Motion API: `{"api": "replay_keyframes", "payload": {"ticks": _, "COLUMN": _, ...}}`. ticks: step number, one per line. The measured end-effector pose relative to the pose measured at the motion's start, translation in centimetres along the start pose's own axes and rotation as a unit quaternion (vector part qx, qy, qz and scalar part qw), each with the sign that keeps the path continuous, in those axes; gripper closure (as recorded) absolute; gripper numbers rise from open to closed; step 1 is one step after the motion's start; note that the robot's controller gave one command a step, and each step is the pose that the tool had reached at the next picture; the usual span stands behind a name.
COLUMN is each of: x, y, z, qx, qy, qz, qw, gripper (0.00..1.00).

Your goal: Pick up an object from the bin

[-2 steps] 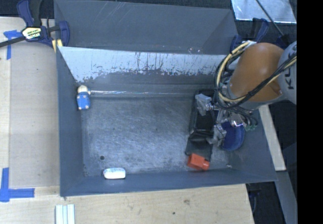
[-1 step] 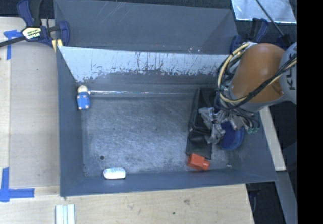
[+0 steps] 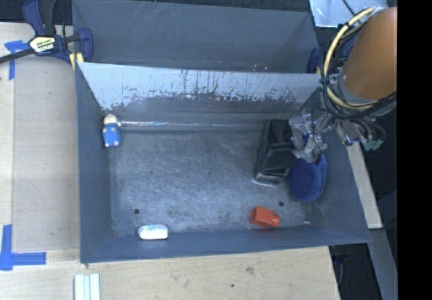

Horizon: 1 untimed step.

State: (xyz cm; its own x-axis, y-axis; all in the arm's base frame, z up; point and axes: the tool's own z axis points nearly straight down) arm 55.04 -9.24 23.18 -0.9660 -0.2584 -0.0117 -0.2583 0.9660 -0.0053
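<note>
Nearest you, the arm's orange cover [image 3: 371,48] is looming above and to the right of the black case [image 3: 272,155], with dark cables looping round it. Beneath it the grey metal bin [image 3: 202,82] is taking up most of what you are seeing. The black case is lying on the bin floor near the right wall, long and flat, running away from you. A dark blue rounded pouch [image 3: 308,180] is sitting at the case's lower right, pressed against it. The gripper [image 3: 307,141] is hanging over the case's upper right edge, just above the pouch; you are not seeing enough of its jaws to tell whether they are apart or together, and nothing is showing between them. A red block [image 3: 264,217] is lying just below the case, apart from it. Well to the case's left, a small blue figure with a pale head [image 3: 111,132] is resting by the left wall. A white oblong piece [image 3: 153,232] is lying far to the case's lower left.
</note>
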Motion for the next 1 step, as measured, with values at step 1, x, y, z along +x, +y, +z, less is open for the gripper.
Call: {"api": "replay_keyframes", "payload": {"ticks": 1, "x": 1.54, "y": -3.83, "z": -7.84, "qx": 0.0, "qy": 0.0016, "qz": -0.145, "qw": 0.9894, "gripper": 1.0}}
